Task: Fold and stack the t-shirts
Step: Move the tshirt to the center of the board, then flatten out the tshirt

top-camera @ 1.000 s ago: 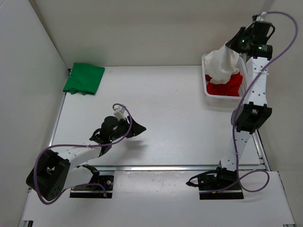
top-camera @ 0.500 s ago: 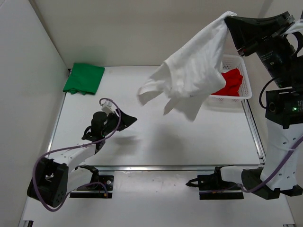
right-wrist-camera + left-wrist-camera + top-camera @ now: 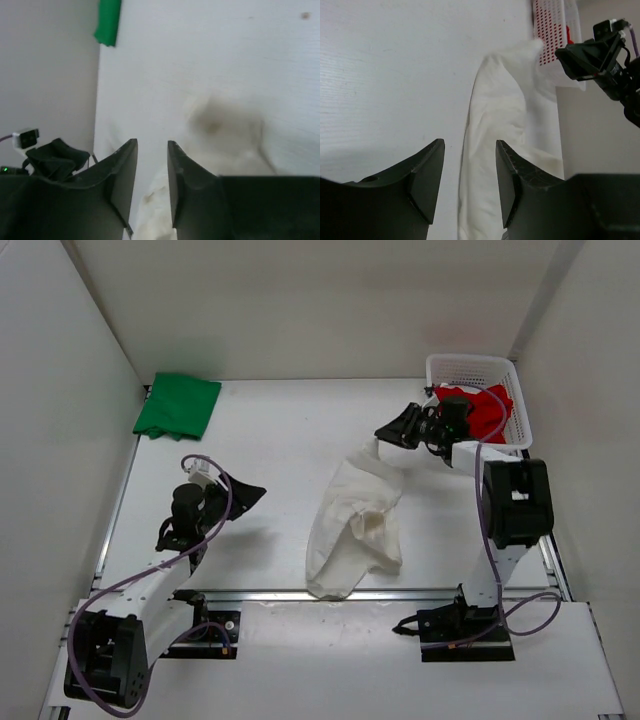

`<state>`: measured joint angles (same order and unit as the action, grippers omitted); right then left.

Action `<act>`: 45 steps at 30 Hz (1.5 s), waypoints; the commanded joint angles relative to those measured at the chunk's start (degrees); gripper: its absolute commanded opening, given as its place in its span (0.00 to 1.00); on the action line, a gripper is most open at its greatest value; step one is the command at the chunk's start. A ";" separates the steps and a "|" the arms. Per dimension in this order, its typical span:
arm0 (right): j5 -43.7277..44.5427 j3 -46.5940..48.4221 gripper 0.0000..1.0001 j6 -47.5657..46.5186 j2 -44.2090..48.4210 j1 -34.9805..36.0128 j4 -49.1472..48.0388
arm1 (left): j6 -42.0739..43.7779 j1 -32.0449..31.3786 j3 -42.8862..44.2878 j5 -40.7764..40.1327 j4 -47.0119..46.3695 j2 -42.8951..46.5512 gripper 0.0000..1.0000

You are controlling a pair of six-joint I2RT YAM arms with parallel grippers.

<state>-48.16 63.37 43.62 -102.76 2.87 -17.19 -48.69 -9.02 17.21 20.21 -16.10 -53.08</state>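
The crumpled white cloth t-shirt (image 3: 352,525) has dropped from my right pincer (image 3: 388,430) onto the flat white table (image 3: 270,420); my jaws stand narrowly parted, empty.

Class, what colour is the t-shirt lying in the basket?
The t-shirt is red; clearest in the top external view.

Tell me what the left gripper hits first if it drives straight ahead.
The left gripper would most likely meet the white t-shirt crumpled on the table; its height above the cloth is unclear.
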 commanded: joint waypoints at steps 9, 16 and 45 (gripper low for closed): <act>28.37 8.57 0.29 -18.47 15.37 13.08 27.65 | 6.94 -5.92 0.02 -5.54 6.44 -1.50 0.56; 38.48 -17.72 0.03 -12.53 26.89 40.24 26.69 | 5.89 -4.70 2.56 -0.70 6.52 -1.51 0.56; 30.86 -32.09 0.47 19.66 15.40 49.07 -7.68 | 2.98 -5.57 -1.04 0.45 1.33 -0.45 0.57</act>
<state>-16.32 28.97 61.47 -86.17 51.75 -22.02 -45.93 -14.96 16.88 19.51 -13.08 -54.52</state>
